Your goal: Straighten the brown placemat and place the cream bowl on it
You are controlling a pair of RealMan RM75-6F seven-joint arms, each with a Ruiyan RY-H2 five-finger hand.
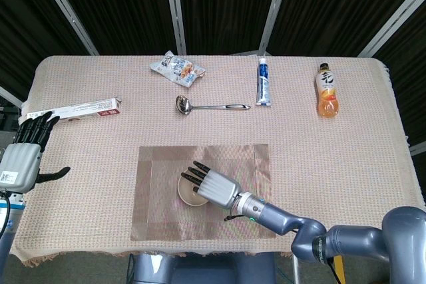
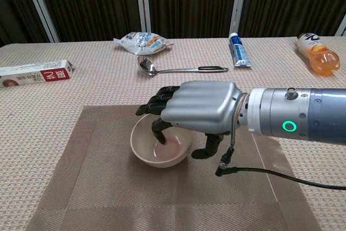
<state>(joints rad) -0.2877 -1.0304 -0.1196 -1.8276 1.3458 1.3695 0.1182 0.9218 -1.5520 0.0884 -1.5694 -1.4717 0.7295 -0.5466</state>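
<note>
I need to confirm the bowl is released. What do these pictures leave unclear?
- Cream bowl: right hand covers its far rim in the chest view; grip or mere touch is unclear.
- Head view: the hand hides part of the bowl.
- Left hand: outside the chest view.

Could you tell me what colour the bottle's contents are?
Orange, under a white label; the bottle shows best in the head view.

Bowl (image 2: 161, 145) on placemat (image 2: 97, 187) centre; ladle (image 2: 178, 68) behind placemat.
</note>
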